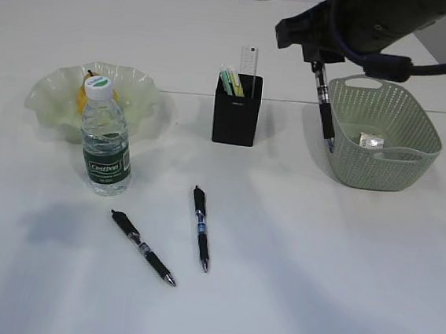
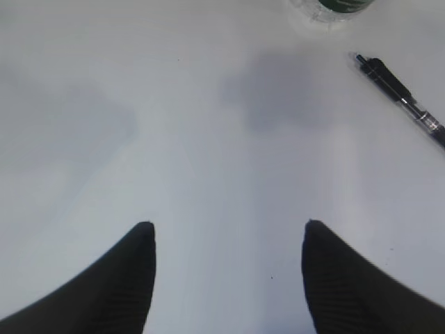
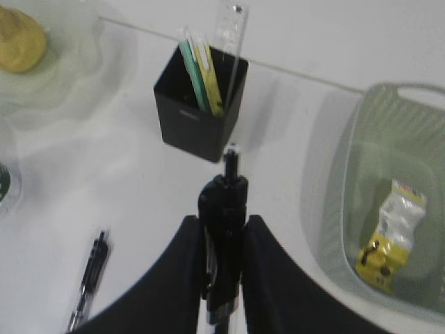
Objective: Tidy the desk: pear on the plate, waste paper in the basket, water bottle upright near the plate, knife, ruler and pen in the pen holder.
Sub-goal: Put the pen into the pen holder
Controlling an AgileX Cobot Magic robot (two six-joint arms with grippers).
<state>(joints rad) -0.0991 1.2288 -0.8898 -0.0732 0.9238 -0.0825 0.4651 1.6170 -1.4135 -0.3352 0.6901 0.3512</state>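
Note:
My right gripper (image 1: 318, 62) (image 3: 224, 221) is shut on a black pen (image 1: 324, 110) (image 3: 226, 209) that hangs tip down in the air between the black pen holder (image 1: 237, 111) (image 3: 182, 111) and the green basket (image 1: 382, 133) (image 3: 348, 209). The holder contains a clear ruler (image 1: 249, 62) (image 3: 229, 35) and a green-yellow knife (image 3: 198, 73). Two more black pens (image 1: 142, 247) (image 1: 201, 227) lie on the table in front. The water bottle (image 1: 106, 137) stands upright by the pale plate (image 1: 135, 99), which holds the yellow pear (image 3: 19, 40). Crumpled paper (image 1: 371, 139) (image 3: 389, 233) lies in the basket. My left gripper (image 2: 228, 233) is open and empty above bare table.
The left wrist view shows one lying pen (image 2: 403, 101) at the right and the bottle's base (image 2: 334, 8) at the top edge. The white table (image 1: 314, 286) extends toward the front.

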